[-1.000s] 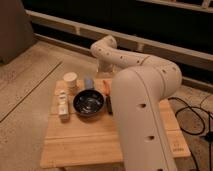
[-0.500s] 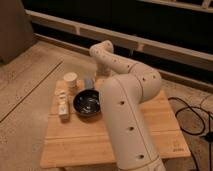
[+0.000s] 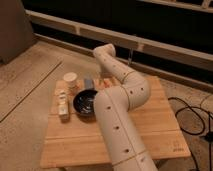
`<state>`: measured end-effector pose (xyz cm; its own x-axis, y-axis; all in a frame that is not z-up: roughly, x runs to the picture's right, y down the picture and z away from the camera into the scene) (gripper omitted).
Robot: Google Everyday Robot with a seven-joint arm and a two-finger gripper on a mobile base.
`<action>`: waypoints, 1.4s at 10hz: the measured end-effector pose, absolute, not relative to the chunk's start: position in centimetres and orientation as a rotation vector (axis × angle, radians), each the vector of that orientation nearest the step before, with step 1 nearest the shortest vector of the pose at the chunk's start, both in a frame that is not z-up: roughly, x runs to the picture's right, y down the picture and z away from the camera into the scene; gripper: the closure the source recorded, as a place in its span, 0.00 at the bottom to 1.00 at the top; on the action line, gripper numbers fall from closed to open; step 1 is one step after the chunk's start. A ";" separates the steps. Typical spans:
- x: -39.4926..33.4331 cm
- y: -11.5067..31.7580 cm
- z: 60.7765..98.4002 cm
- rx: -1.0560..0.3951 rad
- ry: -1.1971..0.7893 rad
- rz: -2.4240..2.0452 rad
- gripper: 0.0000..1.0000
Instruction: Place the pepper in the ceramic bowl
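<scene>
Arm point(image 3: 120, 115): cream, smooth, tubular links with small dark dots. It rises from the near edge, bends at an elbow over the right of the tabletop, and runs to a far-left bend.
Gripper point(image 3: 104, 76): at the arm's far end, low over the far side of the tabletop, just right of the grey block. It is largely hidden by the arm, so whether it is spread or pressed together cannot be told.
Pepper point(image 3: 106, 81): a small reddish patch against the arm's left edge, by the gripper. It is outside the bowl. Whether it is held cannot be told.
Bowl point(image 3: 77, 107): round, shallow, glossy, dark blue-black. It sits left of centre on the tabletop, near the pepper, on its near-left side.
Tabletop point(image 3: 75, 140): pale wooden slats, rectangular.
Cup point(image 3: 70, 81): cream, cylindrical, far-left, just beyond the bowl.
Grey block point(image 3: 88, 83): small, upright, between the cup and the arm.
Pale items point(image 3: 62, 104): small and light-coloured, at the left edge beside the bowl; kind unclear.
Cable point(image 3: 192, 117): dark loops on the speckled floor, to the right.
Change, 1.0 s ago: the elbow lay farther right and bulked larger over the right side.
Change, 0.5 s ago: the elbow lay farther right and higher in view. The bowl, cup and grey block are unmoved.
Obstruction: the arm covers the middle of the tabletop and overlaps the bowl's right rim in view.
</scene>
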<state>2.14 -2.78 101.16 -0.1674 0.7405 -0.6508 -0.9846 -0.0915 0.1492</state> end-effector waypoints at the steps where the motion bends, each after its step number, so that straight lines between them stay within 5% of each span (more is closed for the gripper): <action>1: 1.7 -2.3 101.6 -0.509 0.663 1.637 0.35; 6: 2.8 0.1 103.0 -0.532 0.725 1.636 0.38; 12: 2.6 -1.0 103.5 -0.474 0.712 1.621 0.99; 14: 1.9 -3.5 103.1 -0.456 0.639 1.635 1.00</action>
<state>1.95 -3.49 103.09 -0.1622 0.7649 -0.6234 -0.9849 -0.0867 0.1499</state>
